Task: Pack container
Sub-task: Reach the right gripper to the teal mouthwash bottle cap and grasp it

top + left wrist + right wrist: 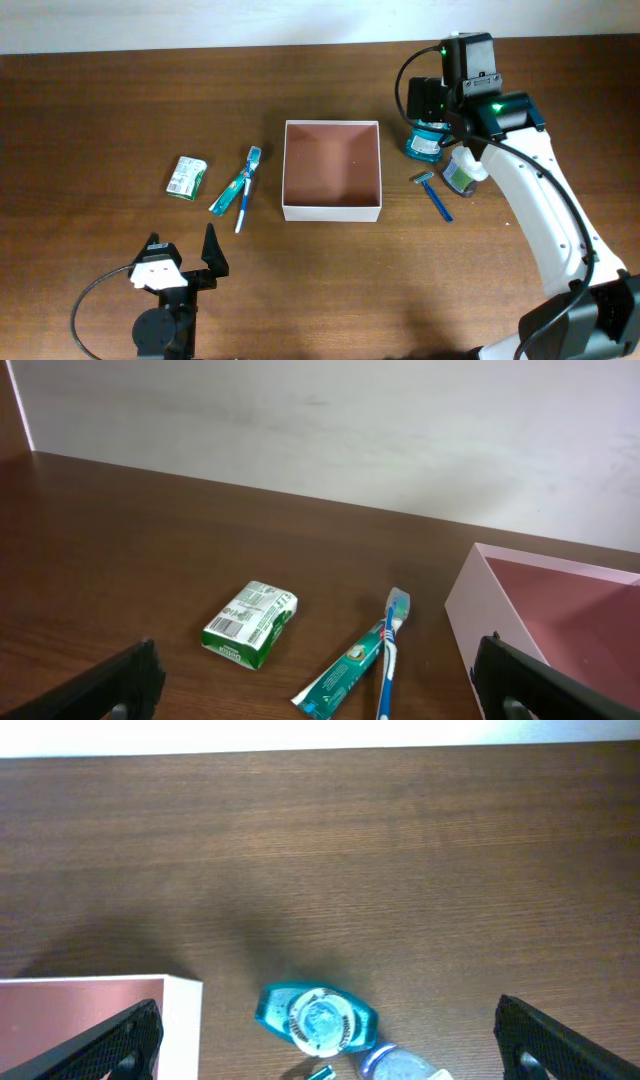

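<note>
The container [332, 211], a square shallow box with white walls and a reddish-brown inside, stands mid-table and holds nothing. It also shows in the left wrist view [470, 600] and the right wrist view [185, 1020]. My right gripper [325, 1040] is open above a blue bottle [318, 1018] just right of the container, not touching it. From overhead the gripper [428, 100] hangs over that bottle [424, 148]. My left gripper [183, 242] is open and empty near the front edge, facing a toothbrush [390, 650], a toothpaste tube [345, 675] and a green-and-white packet [250, 623].
A clear bottle [462, 172] and a blue razor [435, 197] lie right of the container. The toothbrush [243, 205], toothpaste [228, 193] and packet [187, 177] lie left of it. A white wall runs along the table's far edge.
</note>
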